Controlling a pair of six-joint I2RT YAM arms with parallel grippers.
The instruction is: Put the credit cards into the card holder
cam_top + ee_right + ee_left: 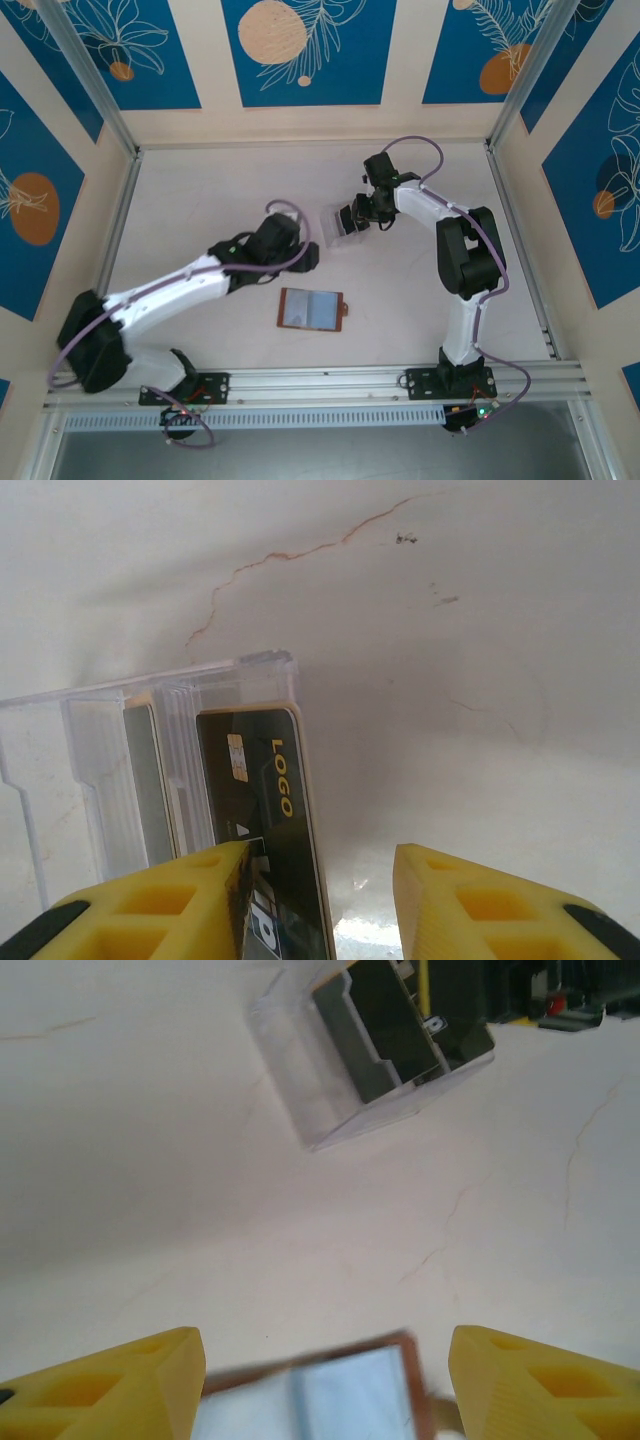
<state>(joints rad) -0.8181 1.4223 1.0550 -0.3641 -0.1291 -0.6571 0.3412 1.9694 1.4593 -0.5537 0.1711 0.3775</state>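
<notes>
The left claw (325, 1362) hangs over the pale white counter (150, 1180) with its two yellow fingers (110, 1385) spread wide and nothing between them. Just below and between those fingers lies the small brown leather folding wallet (340, 1392), opened flat on the counter with its pale grey-blue pockets facing up. In the top view the wallet (312, 308) lies on the near side of the left claw (312, 256), a little apart from it. Ahead of this claw, well beyond the wallet, stands the clear plastic slotted stand (320, 1100) with dark cards (375, 1035) upright in its slots. The right claw (320, 880) sits at that stand (90, 750), jaws apart. A black plastic card with yellow lettering (265, 800) stands in the stand's outer slot and reaches down between the yellow fingers (170, 905), close against the one on the camera's left, with open space to the other, so it is not clamped. A paler card (150, 780) sits one slot further from the claw. From above, the right claw (352, 217) is right at the stand (336, 230).
</notes>
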